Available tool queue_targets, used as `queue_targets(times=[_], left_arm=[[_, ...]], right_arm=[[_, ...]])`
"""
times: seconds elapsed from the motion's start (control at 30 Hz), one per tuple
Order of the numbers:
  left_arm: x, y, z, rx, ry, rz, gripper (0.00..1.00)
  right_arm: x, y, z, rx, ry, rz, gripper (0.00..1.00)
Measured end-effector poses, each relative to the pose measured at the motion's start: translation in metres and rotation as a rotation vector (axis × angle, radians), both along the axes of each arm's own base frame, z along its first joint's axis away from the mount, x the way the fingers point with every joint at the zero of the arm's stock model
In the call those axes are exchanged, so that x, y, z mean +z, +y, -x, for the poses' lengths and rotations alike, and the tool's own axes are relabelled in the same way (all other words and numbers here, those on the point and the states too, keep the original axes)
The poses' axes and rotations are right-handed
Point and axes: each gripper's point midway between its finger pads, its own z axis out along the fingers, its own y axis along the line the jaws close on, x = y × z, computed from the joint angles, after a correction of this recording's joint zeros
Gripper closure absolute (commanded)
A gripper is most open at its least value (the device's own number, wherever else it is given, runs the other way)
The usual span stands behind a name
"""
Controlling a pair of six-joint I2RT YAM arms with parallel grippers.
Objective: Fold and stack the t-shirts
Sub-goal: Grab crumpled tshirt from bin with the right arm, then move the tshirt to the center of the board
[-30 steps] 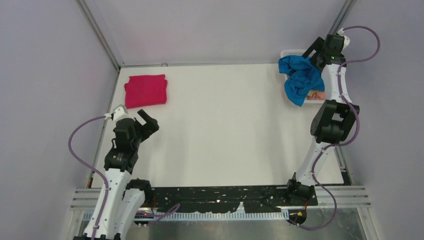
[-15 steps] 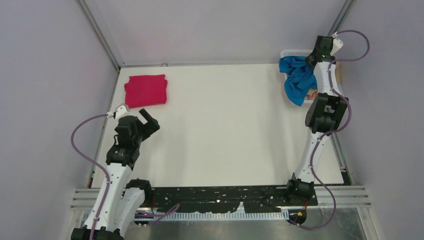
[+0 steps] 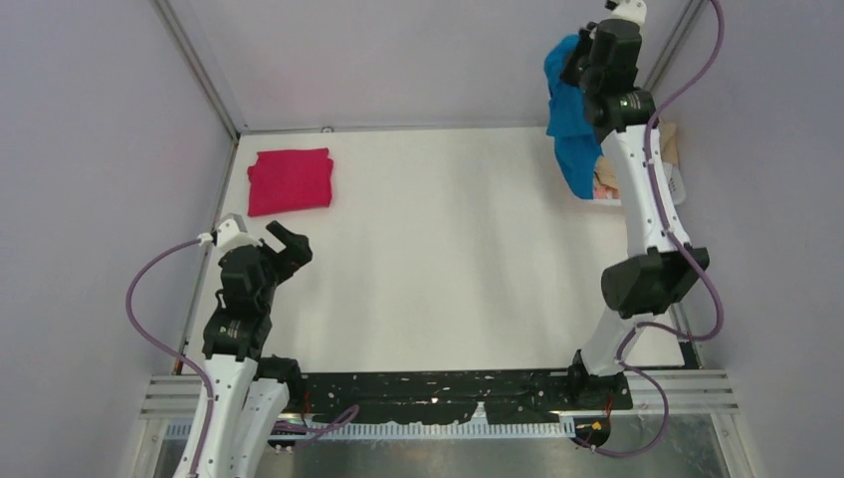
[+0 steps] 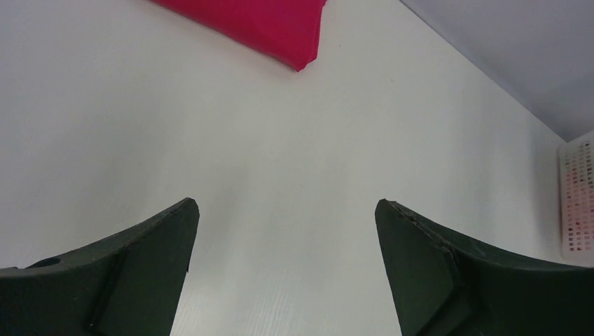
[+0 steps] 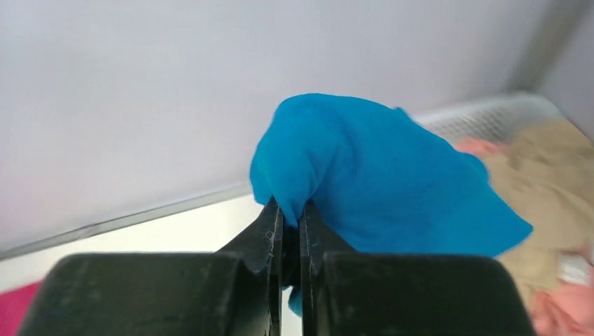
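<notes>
Your right claw (image 5: 288, 217), clenched on the blue t-shirt (image 5: 378, 175), holds it above the basket (image 5: 490, 113); next it likely needs spreading on the tabletop (image 3: 448, 249). Your left claw (image 4: 285, 204) hangs released.

Robotics lab test cell: bare white tabletop (image 3: 448, 249) boxed by plain lilac-grey wall panels (image 3: 100, 149), slotted aluminium rail (image 3: 712, 390) (purple cables (image 3: 129, 299) trailing).

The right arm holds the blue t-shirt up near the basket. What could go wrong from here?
1. The right pincer pinches only a small bunch of the blue t-shirt, so the cloth could slip out during the move.
2. Its lower end hangs close to the other clothes in the basket and might drag one out.
</notes>
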Motion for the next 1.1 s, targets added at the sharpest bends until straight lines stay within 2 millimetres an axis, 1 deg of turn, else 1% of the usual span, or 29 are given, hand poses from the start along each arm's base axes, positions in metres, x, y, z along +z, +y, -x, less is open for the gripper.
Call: queue_targets(times=[0.07,0.1,0.13,0.2,0.23,0.27,0.3,0.33,0.37,0.4,0.47,0.5,0.53,0.57,0.6,0.63,0.67,0.7,0.73,0.77,0.8,0.83,0.87,0.9,0.93,0.97,1.0,1.1], left_arm=[[0.003,0.000,0.003,0.000,-0.020,0.002,0.01],[0.005,0.000,0.006,-0.001,-0.031,0.003,0.01],[0.008,0.000,0.007,-0.001,-0.043,0.004,0.01],[0.011,0.000,0.010,-0.004,-0.057,0.006,0.01],[0.012,0.000,0.011,-0.004,-0.064,0.007,0.01],[0.012,0.000,0.012,-0.004,-0.066,0.008,0.01],[0.012,0.000,0.014,-0.004,-0.066,0.009,0.01],[0.012,0.000,0.015,-0.005,-0.065,0.010,0.01],[0.011,0.000,0.016,-0.006,-0.063,0.010,0.01],[0.011,0.000,0.018,-0.006,-0.062,0.011,0.01],[0.010,0.000,0.020,-0.005,-0.058,0.011,0.01],[0.009,0.000,0.023,-0.003,-0.053,0.013,0.01],[0.007,0.001,0.025,0.002,-0.049,0.015,0.01],[0.007,0.002,0.027,0.008,-0.045,0.016,0.01],[0.006,0.003,0.030,0.021,-0.044,0.023,0.01],[0.005,0.005,0.032,0.035,-0.039,0.026,0.01],[0.003,0.007,0.035,0.048,-0.033,0.027,0.01],[0.002,0.009,0.037,0.060,-0.031,0.031,0.01],[0.001,0.010,0.039,0.072,-0.029,0.034,0.01],[0.000,0.012,0.041,0.082,-0.027,0.037,0.01],[0.000,0.012,0.043,0.089,-0.026,0.041,0.01],[-0.001,0.012,0.043,0.092,-0.026,0.048,0.01],[-0.002,0.012,0.043,0.091,-0.025,0.052,0.01],[-0.004,0.010,0.042,0.084,-0.017,0.057,0.01],[-0.008,0.007,0.041,0.071,-0.004,0.063,0.01],[-0.011,0.004,0.039,0.056,0.009,0.069,0.01],[-0.016,0.000,0.036,0.035,0.028,0.076,0.01],[-0.033,-0.015,0.024,-0.034,0.111,0.102,0.01]], right_arm=[[0.067,0.067,0.038,0.151,-0.146,0.012,0.95],[0.092,0.095,0.055,0.225,-0.206,0.004,0.95],[0.128,0.135,0.082,0.340,-0.296,-0.018,0.95],[0.170,0.174,0.119,0.474,-0.401,-0.045,0.95],[0.189,0.187,0.135,0.522,-0.448,-0.050,0.94],[0.202,0.196,0.146,0.555,-0.479,-0.051,0.95],[0.214,0.208,0.157,0.594,-0.508,-0.052,0.95],[0.222,0.220,0.165,0.626,-0.529,-0.049,0.95],[0.224,0.230,0.171,0.654,-0.538,-0.049,0.95],[0.223,0.240,0.175,0.684,-0.535,-0.050,0.95],[0.205,0.256,0.178,0.726,-0.494,-0.041,0.94],[0.189,0.260,0.177,0.737,-0.463,-0.035,0.91],[0.165,0.262,0.175,0.739,-0.413,-0.024,0.90],[0.135,0.260,0.174,0.732,-0.353,-0.012,0.86],[0.099,0.257,0.171,0.720,-0.284,0.001,0.82],[0.068,0.253,0.171,0.707,-0.227,0.011,0.67],[0.027,0.249,0.172,0.690,-0.158,0.019,0.56],[-0.016,0.242,0.175,0.668,-0.085,0.025,0.35],[-0.058,0.234,0.180,0.645,-0.006,0.029,0.28],[-0.103,0.224,0.187,0.616,0.082,0.038,0.15],[-0.148,0.212,0.195,0.581,0.179,0.053,0.06],[-0.184,0.198,0.203,0.539,0.262,0.068,0.02],[-0.212,0.184,0.212,0.496,0.336,0.086,0.04],[-0.231,0.170,0.220,0.455,0.397,0.110,0.05],[-0.239,0.159,0.225,0.413,0.429,0.129,0.05],[-0.238,0.152,0.225,0.386,0.431,0.138,0.05],[-0.232,0.146,0.225,0.359,0.412,0.139,0.05],[-0.195,0.137,0.227,0.318,0.286,0.104,0.05]])
